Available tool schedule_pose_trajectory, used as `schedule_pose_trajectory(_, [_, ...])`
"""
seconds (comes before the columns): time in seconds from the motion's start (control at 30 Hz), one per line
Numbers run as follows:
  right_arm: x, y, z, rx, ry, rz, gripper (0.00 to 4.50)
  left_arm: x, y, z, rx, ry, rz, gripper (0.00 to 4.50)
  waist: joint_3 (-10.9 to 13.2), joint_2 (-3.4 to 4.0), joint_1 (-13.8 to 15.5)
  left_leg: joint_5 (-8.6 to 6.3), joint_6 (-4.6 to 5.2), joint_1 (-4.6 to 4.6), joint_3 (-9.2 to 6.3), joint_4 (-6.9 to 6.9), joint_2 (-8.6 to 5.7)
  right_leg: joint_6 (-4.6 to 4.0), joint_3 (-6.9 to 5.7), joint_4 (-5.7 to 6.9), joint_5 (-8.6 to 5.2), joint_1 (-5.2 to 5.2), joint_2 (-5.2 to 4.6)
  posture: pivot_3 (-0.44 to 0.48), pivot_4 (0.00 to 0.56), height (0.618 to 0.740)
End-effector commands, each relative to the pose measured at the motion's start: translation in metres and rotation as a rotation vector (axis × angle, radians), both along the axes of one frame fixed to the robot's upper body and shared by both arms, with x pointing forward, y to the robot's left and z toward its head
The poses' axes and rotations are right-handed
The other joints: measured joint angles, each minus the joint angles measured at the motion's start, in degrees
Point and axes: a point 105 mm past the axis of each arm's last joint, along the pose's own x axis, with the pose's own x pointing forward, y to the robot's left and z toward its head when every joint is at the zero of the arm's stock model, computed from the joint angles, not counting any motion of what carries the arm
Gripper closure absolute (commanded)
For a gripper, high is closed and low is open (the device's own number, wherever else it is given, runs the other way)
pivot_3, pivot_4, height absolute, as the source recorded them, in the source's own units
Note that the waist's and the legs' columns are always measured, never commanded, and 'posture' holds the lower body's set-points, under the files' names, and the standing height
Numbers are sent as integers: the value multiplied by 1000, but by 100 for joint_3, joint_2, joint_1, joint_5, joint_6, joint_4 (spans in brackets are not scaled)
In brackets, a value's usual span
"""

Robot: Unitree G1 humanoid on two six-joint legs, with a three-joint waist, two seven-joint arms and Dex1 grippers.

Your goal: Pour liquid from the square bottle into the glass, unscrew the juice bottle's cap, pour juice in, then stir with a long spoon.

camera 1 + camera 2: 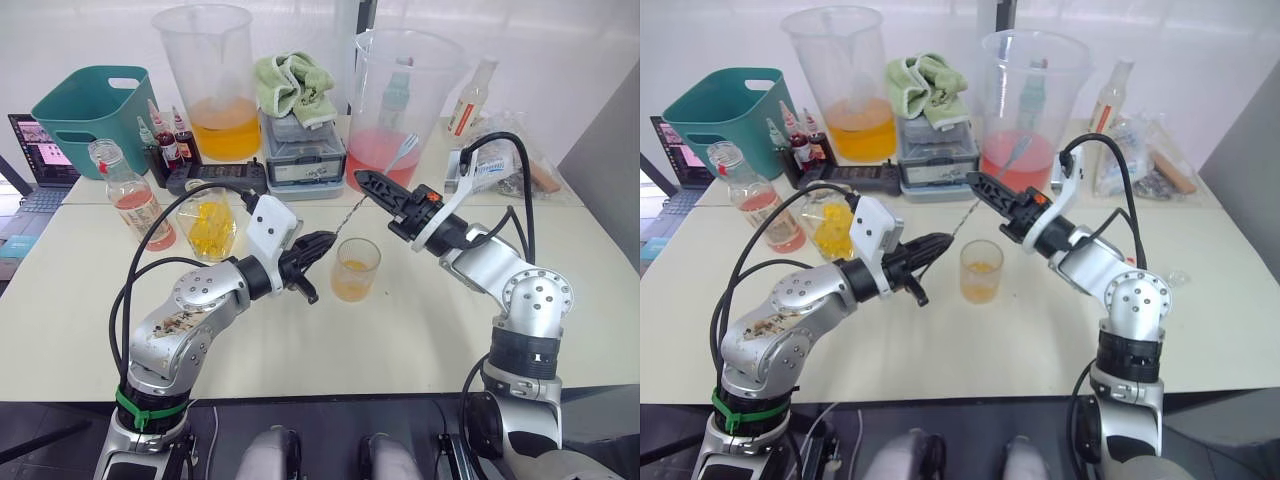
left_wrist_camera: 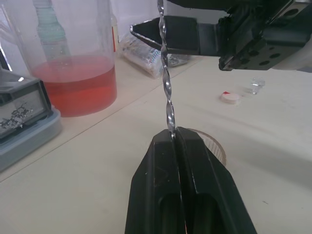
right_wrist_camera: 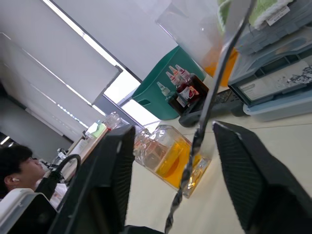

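The long spoon point(image 2: 167, 97) has a thin twisted stem, and my left gripper point(image 1: 326, 241) is shut on its lower end. From there the stem slants up between the fingers of my right gripper point(image 1: 364, 182), which stands open around it and is closing. The spoon's forked end shows in front of the pink pitcher. Just right of the left gripper's tip and below the stem, the glass point(image 1: 356, 268) holds orange liquid. The square bottle point(image 1: 210, 226), with yellow liquid, stands behind my left arm. The juice bottle point(image 1: 131, 198) is at the left. A white cap point(image 2: 230, 97) lies on the table.
At the back stand a pitcher of orange liquid point(image 1: 208, 80), a pitcher of pink liquid point(image 1: 398, 100), a teal bin point(image 1: 92, 108), dropper bottles point(image 1: 168, 142) and a green cloth point(image 1: 293, 85) on a grey box. A slim bottle point(image 1: 470, 98) and bags are at the back right. A person point(image 3: 19, 168) sits at the far left.
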Motion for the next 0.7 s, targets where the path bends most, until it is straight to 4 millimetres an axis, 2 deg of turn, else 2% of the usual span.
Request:
schedule_pose_trajectory(0.03, [-4, -7, 14, 50, -41, -5, 3548, -6, -4, 10, -12, -48, -19, 4500, 0, 0, -1, 0, 0, 0, 0, 0, 0, 0, 0, 0, 0, 0, 0, 0, 150, 739])
schedule_pose_trajectory(0.1, [-4, -7, 13, 51, -36, -4, 4299, -6, -4, 10, -12, -48, -17, 4500, 0, 0, -3, 0, 0, 0, 0, 0, 0, 0, 0, 1, 0, -1, 1, 0, 150, 739])
schedule_pose_trajectory(0.13, [-4, -7, 12, 50, -33, -3, 4480, -6, -3, 10, -13, -48, -17, 4500, 0, 0, -5, 0, 0, 0, 0, -1, 0, 0, 0, 1, 0, -1, 1, 0, 150, 739])
schedule_pose_trajectory(0.37, [-1, -14, 9, 50, -15, -32, 4480, -7, -5, 9, -14, -40, -23, 4500, 0, 0, -4, 0, 0, 0, 0, -1, 0, 0, 1, -1, 0, -1, 1, 0, 150, 739])
schedule_pose_trajectory(0.47, [0, -19, 12, 59, -29, -37, 4480, -3, 1, 10, -18, -43, 18, 4500, 0, 0, -4, 0, 0, 0, 0, -1, 1, 0, 2, 0, 0, -2, 1, 0, 150, 739])
schedule_pose_trajectory(0.63, [-1, -29, 36, 53, -164, -63, 4500, -9, 8, 23, -54, -66, -44, 3033, 1, 1, -1, 0, 0, -3, 0, -1, 0, 0, 2, -3, 0, -3, 1, 0, 150, 739])
schedule_pose_trajectory(0.67, [-2, -31, 40, 37, -189, -62, 4500, -11, 9, 24, -62, -63, -62, 2558, 1, 1, -4, 0, 0, -4, 0, -1, 0, 0, 3, -4, 0, -5, 1, 0, 150, 739])
schedule_pose_trajectory(0.7, [-2, -32, 44, 29, -211, -65, 4500, -14, 11, 25, -72, -55, -78, 2389, 1, 1, -6, 0, 0, -4, 0, -1, 0, 0, 3, -4, 0, -5, 2, 0, 150, 739])
